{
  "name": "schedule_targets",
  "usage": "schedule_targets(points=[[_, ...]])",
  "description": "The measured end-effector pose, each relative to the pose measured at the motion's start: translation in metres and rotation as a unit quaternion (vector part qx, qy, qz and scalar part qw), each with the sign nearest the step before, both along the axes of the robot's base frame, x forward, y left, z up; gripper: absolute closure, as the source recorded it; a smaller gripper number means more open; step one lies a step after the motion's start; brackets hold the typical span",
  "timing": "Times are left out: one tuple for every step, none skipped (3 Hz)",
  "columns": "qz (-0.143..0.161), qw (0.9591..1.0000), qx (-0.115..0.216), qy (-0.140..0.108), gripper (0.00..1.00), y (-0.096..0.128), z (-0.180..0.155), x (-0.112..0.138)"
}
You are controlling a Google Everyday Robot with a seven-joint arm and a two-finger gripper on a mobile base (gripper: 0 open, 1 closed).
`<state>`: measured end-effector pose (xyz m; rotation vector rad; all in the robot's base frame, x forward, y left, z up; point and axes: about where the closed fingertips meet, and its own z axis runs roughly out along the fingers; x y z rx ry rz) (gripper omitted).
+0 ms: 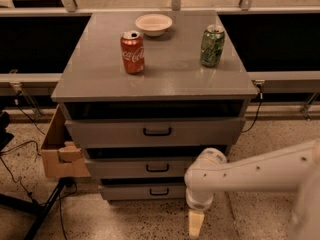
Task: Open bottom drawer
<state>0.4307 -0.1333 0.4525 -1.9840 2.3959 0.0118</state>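
- Bottom drawer (130, 190): lowest and narrowest grey front of the three, just left of the tool (196, 224) and slightly above it; small black bar handle (159, 191) up and to the left of the tool, apart from it; front tucked close under the middle one
- Tool: cream tip pointing down at the speckled floor (240, 219); carried by a white arm (250, 174) reaching in from the right; released or clenched, cannot tell; touching no drawer
- Above the tool: middle drawer (125, 168); higher, top drawer (100, 132) with the largest handle
- Far above, on the desk (170, 79): red cola can (132, 52) up-left; green can (212, 46) nearly straight up; white bowl (153, 24) farther back between them
- Well left of the tool: open cardboard box (60, 154) against the desk's side
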Motion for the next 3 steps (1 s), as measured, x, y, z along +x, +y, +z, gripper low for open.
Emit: schedule_targets(points=[[0.010, 0.9994, -0.019, 0.026, 0.00, 0.008, -0.061, 0.006], [0.010, 0.9994, -0.019, 0.026, 0.00, 0.008, -0.061, 0.007], [0.016, 0.9992, -0.020, 0.031, 0.00, 0.011, -0.084, 0.015]])
